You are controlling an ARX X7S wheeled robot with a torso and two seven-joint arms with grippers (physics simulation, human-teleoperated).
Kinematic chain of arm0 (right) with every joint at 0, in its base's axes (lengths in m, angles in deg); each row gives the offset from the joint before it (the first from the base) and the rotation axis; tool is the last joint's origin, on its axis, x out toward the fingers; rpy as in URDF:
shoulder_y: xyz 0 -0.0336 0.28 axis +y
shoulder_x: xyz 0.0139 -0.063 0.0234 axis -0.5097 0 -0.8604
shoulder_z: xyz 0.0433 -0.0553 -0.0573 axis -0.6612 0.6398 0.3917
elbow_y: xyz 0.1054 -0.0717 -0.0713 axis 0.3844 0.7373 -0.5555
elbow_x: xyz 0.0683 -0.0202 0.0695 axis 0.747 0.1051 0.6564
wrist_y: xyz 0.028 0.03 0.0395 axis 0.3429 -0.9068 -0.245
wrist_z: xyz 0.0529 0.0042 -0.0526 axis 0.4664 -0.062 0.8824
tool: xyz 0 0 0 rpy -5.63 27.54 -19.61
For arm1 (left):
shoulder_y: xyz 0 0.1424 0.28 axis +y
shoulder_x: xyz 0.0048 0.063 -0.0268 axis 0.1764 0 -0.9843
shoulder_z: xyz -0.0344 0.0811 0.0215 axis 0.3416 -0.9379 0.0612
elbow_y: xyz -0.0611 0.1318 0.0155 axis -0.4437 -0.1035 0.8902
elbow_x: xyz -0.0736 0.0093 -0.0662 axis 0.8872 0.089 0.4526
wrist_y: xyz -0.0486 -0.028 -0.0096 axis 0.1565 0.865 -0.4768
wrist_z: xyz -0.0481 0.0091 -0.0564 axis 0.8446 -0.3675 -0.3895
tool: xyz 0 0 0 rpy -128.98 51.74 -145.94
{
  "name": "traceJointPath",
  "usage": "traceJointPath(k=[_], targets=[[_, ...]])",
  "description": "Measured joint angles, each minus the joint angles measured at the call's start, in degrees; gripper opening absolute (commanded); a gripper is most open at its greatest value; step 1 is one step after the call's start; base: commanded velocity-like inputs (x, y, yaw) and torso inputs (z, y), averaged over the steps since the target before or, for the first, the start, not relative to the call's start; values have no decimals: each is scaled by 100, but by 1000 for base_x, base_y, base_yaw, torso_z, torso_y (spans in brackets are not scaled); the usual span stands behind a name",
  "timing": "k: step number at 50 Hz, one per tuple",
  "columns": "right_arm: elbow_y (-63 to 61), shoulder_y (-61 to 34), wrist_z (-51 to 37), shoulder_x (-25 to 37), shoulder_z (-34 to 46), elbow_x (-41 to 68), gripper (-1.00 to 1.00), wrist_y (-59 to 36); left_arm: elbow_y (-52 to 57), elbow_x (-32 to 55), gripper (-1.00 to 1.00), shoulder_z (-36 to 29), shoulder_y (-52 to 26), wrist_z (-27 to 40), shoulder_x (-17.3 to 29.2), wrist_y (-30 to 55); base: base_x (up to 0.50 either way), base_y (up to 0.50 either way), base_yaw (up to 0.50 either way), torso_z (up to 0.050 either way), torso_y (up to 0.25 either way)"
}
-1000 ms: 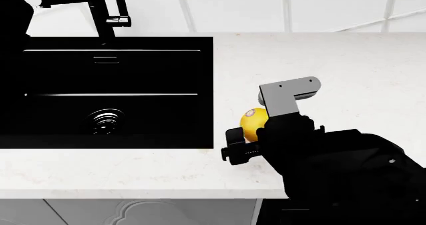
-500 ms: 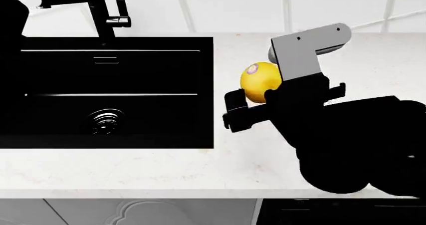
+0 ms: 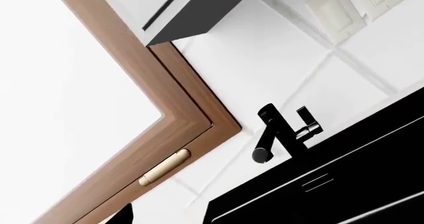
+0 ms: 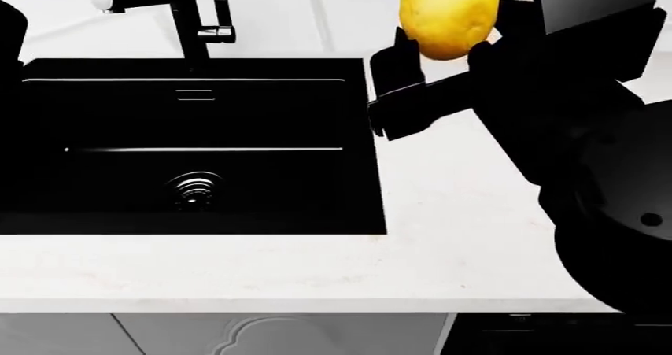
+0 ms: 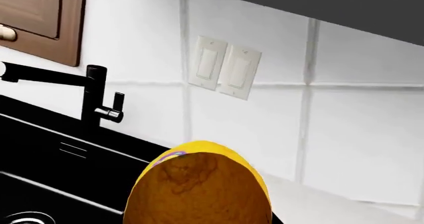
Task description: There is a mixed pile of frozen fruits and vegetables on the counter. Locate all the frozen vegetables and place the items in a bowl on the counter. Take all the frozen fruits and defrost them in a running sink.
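Note:
My right gripper is shut on the yellow lemon and holds it high above the white marble counter, just right of the black sink. The lemon fills the near part of the right wrist view. The sink has a round ribbed drain and a tall black faucet. The sink and faucet also show in the left wrist view. My left gripper's jaws barely show at the bottom edge of that view. The vegetables, mango and bowl are out of view.
A white tiled wall runs behind the counter. Light switches sit on the wall right of the faucet. A wood-framed window stands by the sink. The counter's front edge lies above cabinet doors.
My right gripper has lifted the lemon from the counter surface up and slightly right. The head view has shifted, so the sink now sits a little further right.

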Motion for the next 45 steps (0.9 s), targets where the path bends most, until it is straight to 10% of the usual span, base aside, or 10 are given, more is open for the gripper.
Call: traceJointPath(k=[45], targets=[[-627,232,-92,328,134,-36,-100,-134,62,-40,100,84,116,-18,131,-1,-194,402,0,0,0]])
